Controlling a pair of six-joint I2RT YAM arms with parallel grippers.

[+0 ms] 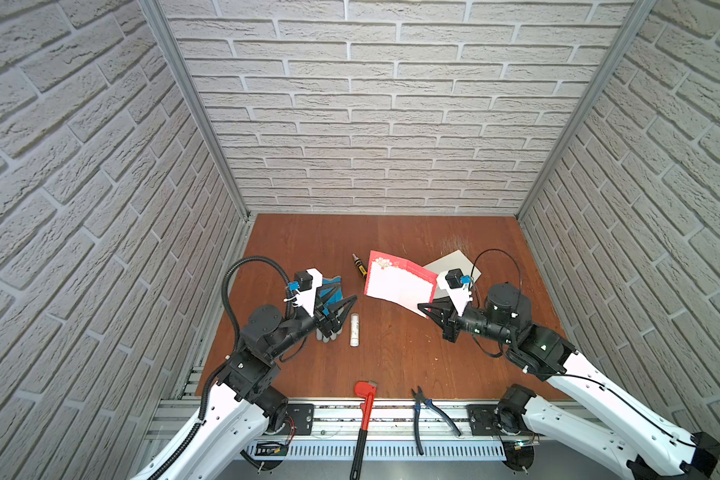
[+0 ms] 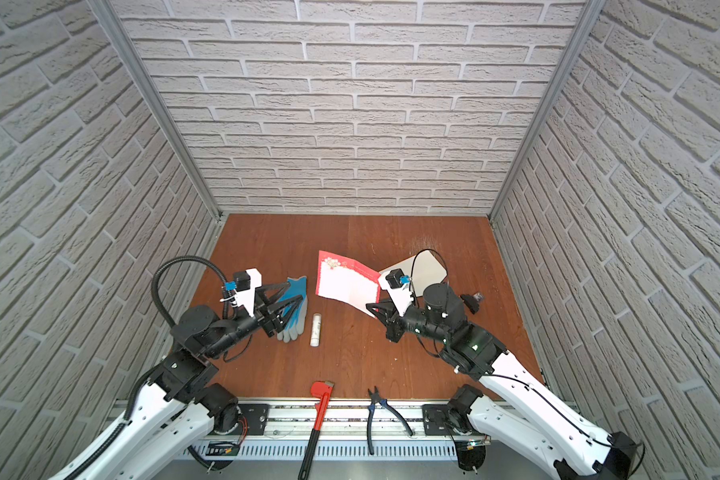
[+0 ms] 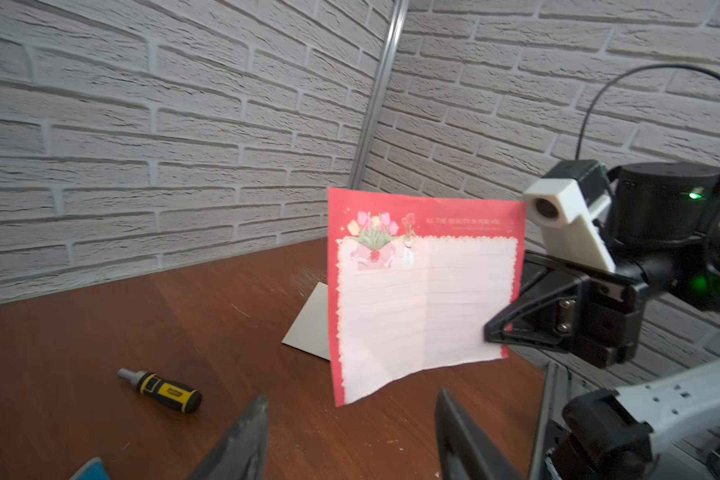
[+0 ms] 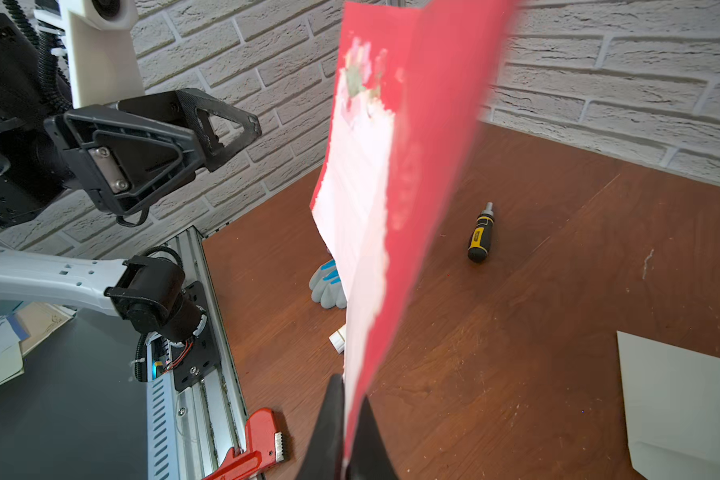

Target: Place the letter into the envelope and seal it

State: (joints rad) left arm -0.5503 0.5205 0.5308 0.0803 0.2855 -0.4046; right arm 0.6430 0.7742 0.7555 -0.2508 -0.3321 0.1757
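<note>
The letter (image 1: 398, 282) (image 2: 344, 286), a pale pink sheet with red edging and a flower print at one corner, stands upright off the table with a crease down its middle. My right gripper (image 1: 424, 309) (image 4: 352, 388) is shut on its right edge. In the left wrist view the letter (image 3: 425, 299) faces the camera, pinched at its side by the right gripper (image 3: 491, 332). My left gripper (image 1: 348, 293) (image 3: 352, 409) is open and empty, hovering over a glove, apart from the letter. The envelope (image 1: 454, 264) (image 2: 431, 268) (image 4: 682, 395) lies flat behind the right arm.
A blue-and-grey glove (image 2: 296, 309) and a white tube (image 1: 354, 330) lie under and beside the left gripper. A yellow-black screwdriver (image 1: 359, 266) (image 3: 163, 390) rests left of the letter. A red pipe wrench (image 1: 364, 409) and pliers (image 1: 427, 411) sit at the front edge.
</note>
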